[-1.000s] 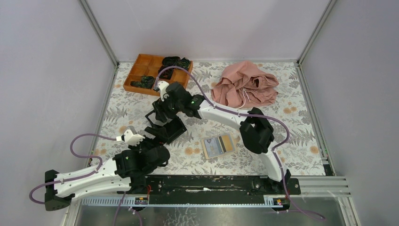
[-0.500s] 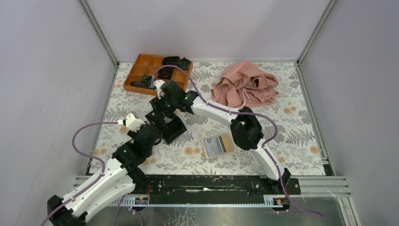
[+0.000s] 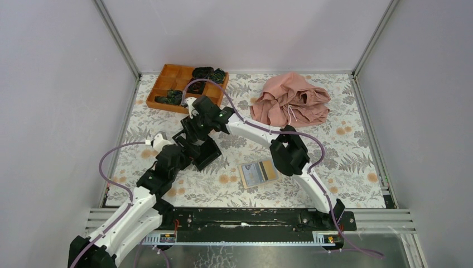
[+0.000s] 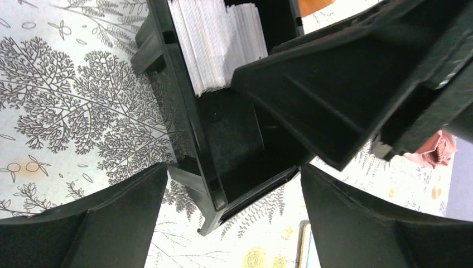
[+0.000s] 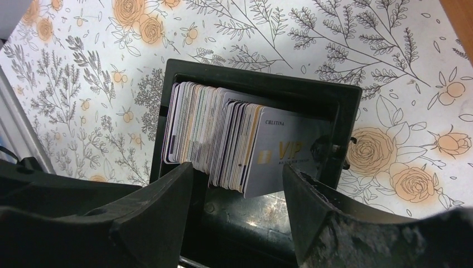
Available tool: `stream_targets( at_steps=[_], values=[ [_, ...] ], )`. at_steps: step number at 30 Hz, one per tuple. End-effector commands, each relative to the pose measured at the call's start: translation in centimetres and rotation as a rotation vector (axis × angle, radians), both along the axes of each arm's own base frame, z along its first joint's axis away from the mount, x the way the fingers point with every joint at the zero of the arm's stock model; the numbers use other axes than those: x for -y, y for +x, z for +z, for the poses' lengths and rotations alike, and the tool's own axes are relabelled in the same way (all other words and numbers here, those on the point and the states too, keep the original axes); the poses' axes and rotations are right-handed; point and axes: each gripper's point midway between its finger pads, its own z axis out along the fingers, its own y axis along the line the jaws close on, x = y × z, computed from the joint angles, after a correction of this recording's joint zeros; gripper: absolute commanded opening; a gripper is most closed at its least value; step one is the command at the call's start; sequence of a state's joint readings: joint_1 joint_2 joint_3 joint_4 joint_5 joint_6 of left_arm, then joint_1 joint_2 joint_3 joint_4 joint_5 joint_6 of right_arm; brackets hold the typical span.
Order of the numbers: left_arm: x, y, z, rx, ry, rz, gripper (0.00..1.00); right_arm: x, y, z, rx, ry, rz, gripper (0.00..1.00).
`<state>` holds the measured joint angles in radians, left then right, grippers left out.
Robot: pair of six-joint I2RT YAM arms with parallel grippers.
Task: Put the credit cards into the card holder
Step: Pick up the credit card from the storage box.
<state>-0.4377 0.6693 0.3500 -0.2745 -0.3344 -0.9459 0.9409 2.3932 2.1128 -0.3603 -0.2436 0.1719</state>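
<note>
The credit cards [image 5: 215,137] stand packed on edge in a black open box [image 5: 346,120], a grey "VIP" card [image 5: 284,153] at the front. My right gripper [image 5: 237,187] hovers open just over the stack, its fingers either side of the cards' near end, nothing gripped. From above, the right gripper [image 3: 193,133] is over the box [image 3: 209,152]. My left gripper [image 3: 184,153] is open beside the box's near-left corner; its wrist view shows the cards [image 4: 215,44] and the box [image 4: 234,145] ahead. The tan card holder [image 3: 258,173] lies flat to the right.
An orange-brown compartment tray [image 3: 167,84] with dark items sits at the back left. A crumpled pink cloth [image 3: 290,103] lies at the back right. Metal rails edge the floral mat. The right gripper's body [image 4: 357,84] fills the left wrist view's upper right.
My left arm has swung forward and right, bringing its open gripper up to the box. The right gripper has settled slightly lower over the cards, its jaws a little narrower.
</note>
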Motion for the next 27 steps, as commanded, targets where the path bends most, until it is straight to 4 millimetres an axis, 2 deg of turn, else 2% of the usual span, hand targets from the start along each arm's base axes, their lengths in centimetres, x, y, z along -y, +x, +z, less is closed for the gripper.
stream_targets(
  at_steps=[1,12,19,24,27],
  values=[
    [0.7,0.8,0.3,0.049,-0.066,-0.028,0.95,-0.7,0.2,1.9,-0.043,0.075,0.015,0.66],
    [-0.9,0.6,-0.6,0.075,-0.135,0.042,0.89,-1.1,-0.5,1.9,-0.1,0.09,0.023,0.55],
    [-1.5,0.3,-2.3,0.025,-0.118,0.06,0.86,-1.0,-0.5,1.5,-0.113,0.081,0.011,0.46],
    [-1.9,0.2,-3.5,0.001,-0.117,0.073,0.84,-1.1,-0.5,2.4,-0.109,0.098,0.007,0.38],
    [-2.2,0.1,-4.1,-0.013,-0.115,0.081,0.83,-1.3,-0.6,3.2,-0.106,0.107,0.007,0.36]
  ],
)
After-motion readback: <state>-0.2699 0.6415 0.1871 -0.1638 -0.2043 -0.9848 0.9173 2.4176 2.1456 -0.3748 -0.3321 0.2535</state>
